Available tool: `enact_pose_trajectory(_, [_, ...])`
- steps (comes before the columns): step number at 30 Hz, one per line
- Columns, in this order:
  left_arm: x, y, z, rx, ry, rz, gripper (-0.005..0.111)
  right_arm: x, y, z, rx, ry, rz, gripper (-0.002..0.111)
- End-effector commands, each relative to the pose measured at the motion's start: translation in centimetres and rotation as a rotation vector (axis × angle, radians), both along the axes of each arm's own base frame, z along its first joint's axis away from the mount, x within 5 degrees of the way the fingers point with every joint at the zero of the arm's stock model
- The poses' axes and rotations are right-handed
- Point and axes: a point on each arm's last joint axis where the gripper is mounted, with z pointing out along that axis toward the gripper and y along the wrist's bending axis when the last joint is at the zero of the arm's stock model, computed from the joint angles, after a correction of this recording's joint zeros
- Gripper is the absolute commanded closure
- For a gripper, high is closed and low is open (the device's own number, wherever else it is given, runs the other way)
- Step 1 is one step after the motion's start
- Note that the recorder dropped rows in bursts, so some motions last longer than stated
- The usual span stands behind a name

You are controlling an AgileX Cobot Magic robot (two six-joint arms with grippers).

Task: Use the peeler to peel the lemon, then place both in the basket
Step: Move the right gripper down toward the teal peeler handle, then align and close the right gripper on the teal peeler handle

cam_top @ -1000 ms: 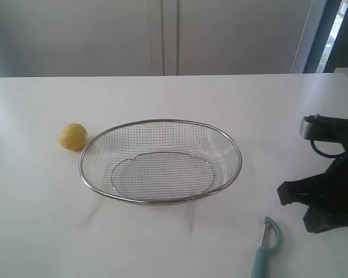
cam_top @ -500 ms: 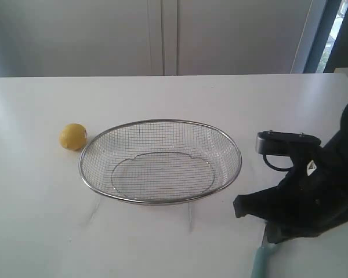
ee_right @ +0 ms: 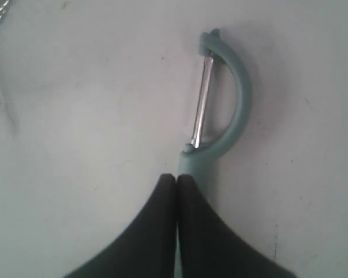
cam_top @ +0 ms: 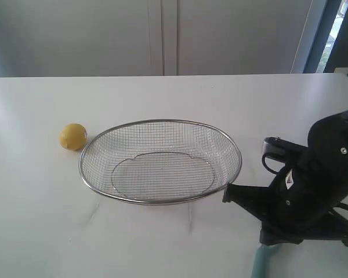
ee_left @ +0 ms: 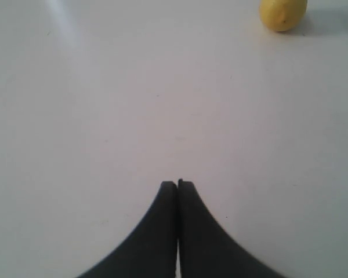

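Reference: basket (cam_top: 162, 121), resting on the white surface (cam_top: 162, 243). Just beside basket's left end: lemon (cam_top: 73, 136). Off basket's right end, toward the near edge: peeler (ee_right: 241, 92), lying flat. Over peeler's handle: right tool (ee_right: 176, 176), fully closed, gripping nothing; contact with handle not determinable. Left tool (ee_left: 177, 184) likewise fully closed and empty, over bare surface, well apart from lemon.
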Motion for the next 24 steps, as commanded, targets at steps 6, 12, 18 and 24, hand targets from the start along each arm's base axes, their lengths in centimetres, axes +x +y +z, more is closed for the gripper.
enact_pose_trajectory(6, [0.0, -0.1, -0.3, -0.01, 0.008, -0.009, 0.107, 0.0, -0.1, -1.4, -0.05, 0.07, -0.02, 0.083])
enact_pose_trajectory(12, [0.0, -0.1, -0.3, -0.01, 0.008, -0.009, 0.107, 0.1, 0.0, -1.9, -0.059, 0.086, -0.02, 0.072])
enact_pose_trajectory(18, [0.0, -0.1, -0.3, -0.01, 0.008, -0.009, 0.107, 0.3, 0.1, -3.0, -0.072, 0.121, -0.027, 0.072])
enact_pose_trajectory(24, [0.0, -0.1, -0.3, -0.01, 0.008, -0.009, 0.107, 0.5, 0.3, -3.3, -0.057, 0.109, -0.037, 0.072])
